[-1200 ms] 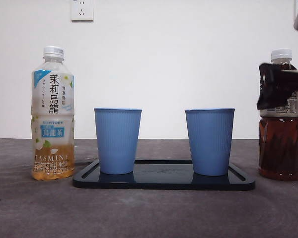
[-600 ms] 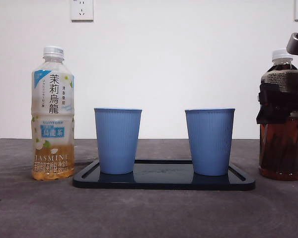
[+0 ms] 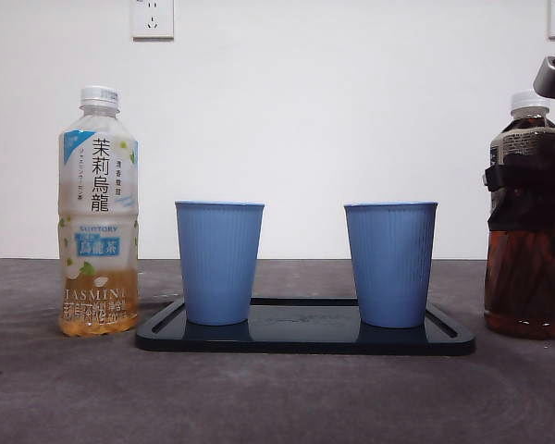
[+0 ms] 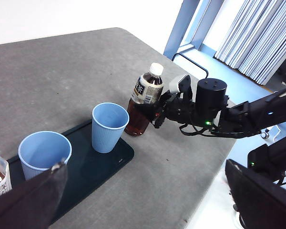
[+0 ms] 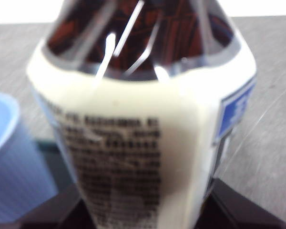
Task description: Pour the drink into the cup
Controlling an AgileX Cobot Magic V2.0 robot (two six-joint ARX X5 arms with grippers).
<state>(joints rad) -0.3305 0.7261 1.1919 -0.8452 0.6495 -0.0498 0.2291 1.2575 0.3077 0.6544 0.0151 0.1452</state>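
Note:
A dark tea bottle (image 3: 525, 277) with a white cap stands on the table at the far right. My right gripper (image 3: 532, 194) is shut on its labelled middle. In the right wrist view the bottle (image 5: 143, 119) fills the picture between the two black jaws. Two blue cups stand empty on a dark tray (image 3: 305, 340): one on the left (image 3: 219, 264), one on the right (image 3: 390, 264), nearer the tea bottle. The left wrist view shows the bottle (image 4: 142, 102) beside that cup (image 4: 108, 126). My left gripper (image 4: 148, 200) hangs open high above the table, holding nothing.
A jasmine tea bottle (image 3: 98, 213) with a little pale liquid stands left of the tray. The table's far edge (image 4: 181, 71) runs just beyond the dark bottle. A wall socket (image 3: 153, 18) sits on the white wall behind.
My right gripper came in from the right side of the dark bottle and closed around its label. The bottle shifted slightly to the right.

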